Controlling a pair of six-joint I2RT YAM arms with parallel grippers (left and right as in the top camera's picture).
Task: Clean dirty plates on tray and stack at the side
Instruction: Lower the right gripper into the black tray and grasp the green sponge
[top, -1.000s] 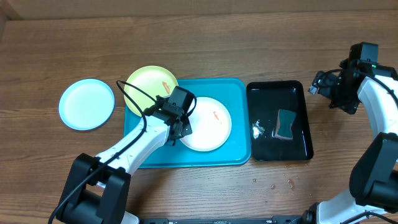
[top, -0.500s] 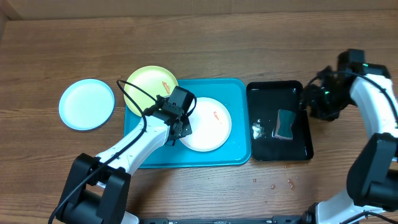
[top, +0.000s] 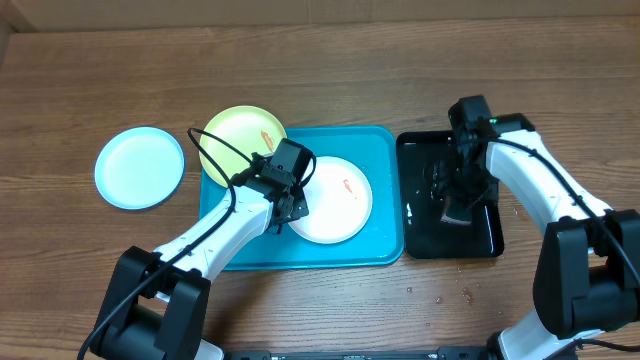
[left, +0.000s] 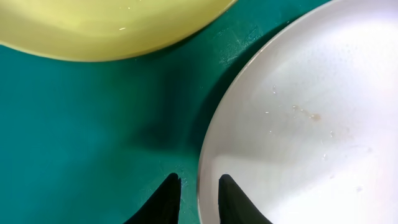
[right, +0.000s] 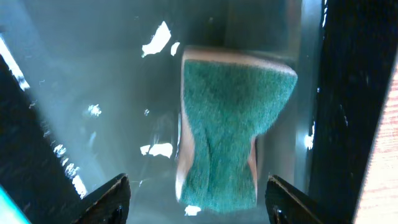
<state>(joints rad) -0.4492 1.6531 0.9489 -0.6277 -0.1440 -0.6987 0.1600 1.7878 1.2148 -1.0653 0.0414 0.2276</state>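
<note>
**Sponge pickup next**

On the large cyan-blue rectangular plastic tray (top: 385, 240), the round white plastic plate (top: 340, 210) has its rim between the slightly parted left fingers (left: 168, 202), probably to steady it. Right of that tray, the right fingers (right: 109, 202) gape over a green sponge (right: 230, 124) in the glossy black tray (top: 425, 240), poised to grab

Left fingers (left: 166, 198) narrowly apart, right fingers (right: 111, 199) wide apart.
</note>
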